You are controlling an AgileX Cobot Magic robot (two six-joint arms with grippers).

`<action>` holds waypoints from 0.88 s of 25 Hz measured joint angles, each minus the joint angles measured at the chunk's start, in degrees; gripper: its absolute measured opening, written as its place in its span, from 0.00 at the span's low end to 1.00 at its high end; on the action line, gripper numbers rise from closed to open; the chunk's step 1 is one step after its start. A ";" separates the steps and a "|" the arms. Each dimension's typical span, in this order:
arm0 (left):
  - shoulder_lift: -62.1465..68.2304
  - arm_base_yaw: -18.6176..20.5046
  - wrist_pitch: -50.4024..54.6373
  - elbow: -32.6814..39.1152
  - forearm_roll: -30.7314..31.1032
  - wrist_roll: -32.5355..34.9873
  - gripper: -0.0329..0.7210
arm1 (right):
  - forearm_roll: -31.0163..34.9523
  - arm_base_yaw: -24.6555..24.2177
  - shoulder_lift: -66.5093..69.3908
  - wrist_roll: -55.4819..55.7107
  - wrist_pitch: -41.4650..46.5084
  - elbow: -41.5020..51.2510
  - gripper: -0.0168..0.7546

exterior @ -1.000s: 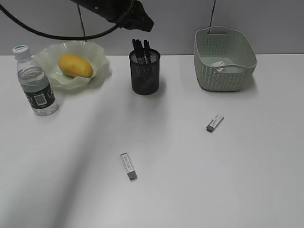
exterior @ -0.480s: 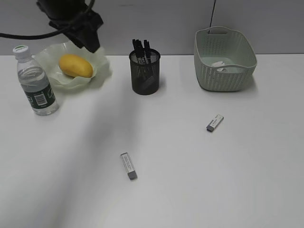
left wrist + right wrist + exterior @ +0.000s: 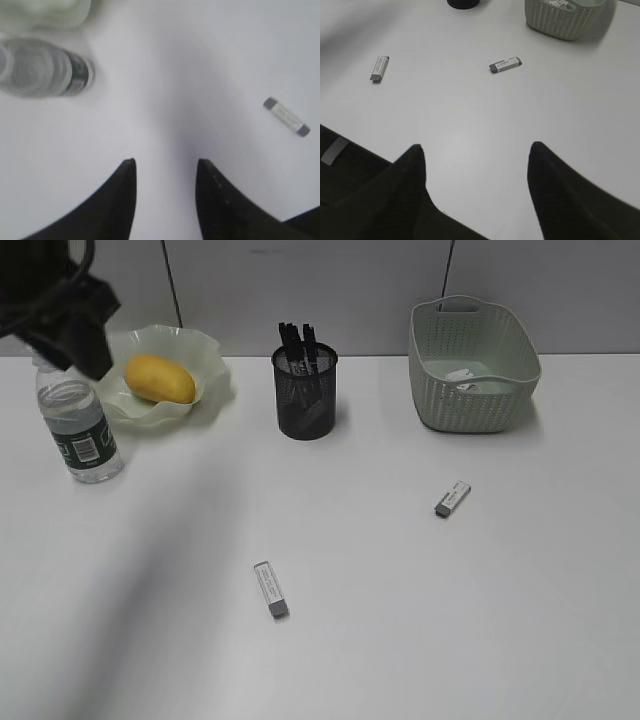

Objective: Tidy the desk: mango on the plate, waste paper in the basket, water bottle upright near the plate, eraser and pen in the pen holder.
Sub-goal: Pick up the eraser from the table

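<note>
- Eraser: two of them lie flat on the counter (image 3: 400, 640). The nearer eraser (image 3: 271, 590) sits centre-left, and the farther eraser (image 3: 452, 498) lies to the right, in front of the basket (image 3: 475, 365). Neither is in the pen holder (image 3: 305, 392) yet.
- My left jaws (image 3: 165, 167) stand parted with only bare counter between the tips, so they are released and grasp nothing. In the left wrist view one eraser shows off to the right, well apart from the tips.
- My right jaws (image 3: 475, 150) are spread wider and are empty too. In the right wrist view both erasers lie farther out on the counter.
- I judge each eraser to be light and firm, a small block with a paper-like sleeve and a grey end. It lies low, so I would come down from above and pinch across the short width at the middle of the sleeve.
- The risk, as I see it, is that a tip nudges the block and it slides or spins on the smooth counter.
- Further out, the water bottle (image 3: 80, 425) stands upright just beside the plate (image 3: 205, 350), and the mango (image 3: 158, 378) lies on the plate.
- The pen holder already holds dark pens (image 3: 298, 340), and something white that I take for the waste paper (image 3: 462, 378) lies in the basket.
</note>
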 joint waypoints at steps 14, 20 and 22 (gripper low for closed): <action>-34.10 6.75 -5.32 33.66 -2.94 -0.06 0.45 | -0.17 0.00 0.49 0.00 -0.18 0.00 0.68; -54.07 6.75 -11.04 41.36 -5.07 -0.24 0.45 | -0.65 0.00 4.27 0.05 -0.66 0.00 0.68; -59.65 6.75 -11.51 42.65 -5.02 -0.24 0.45 | -1.06 0.00 6.77 0.18 -1.51 0.00 0.67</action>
